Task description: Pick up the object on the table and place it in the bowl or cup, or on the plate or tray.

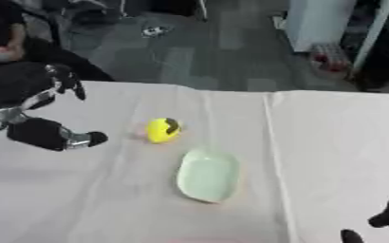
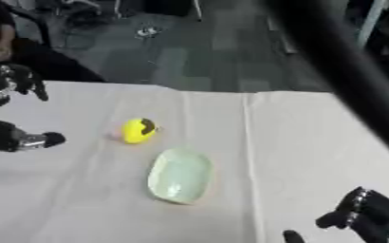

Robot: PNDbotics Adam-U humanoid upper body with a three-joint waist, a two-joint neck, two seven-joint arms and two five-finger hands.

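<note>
My right hand point(image 2: 365, 216) is cut off at the lower corner, my left hand point(image 1: 40, 116) runs off the side edge, and I can't identify the yellow object's point(image 1: 162, 129) dark patch.

A counter point(image 1: 330, 142) draped in creased white cloth is seen; a round yellow object point(image 1: 162, 130) lies just behind a pale green rounded-square plate point(image 1: 207, 176).

Soft, even light, faint shadows, overall blur; a defocused dark bar point(image 2: 347, 71) crosses the right eye view.
</note>
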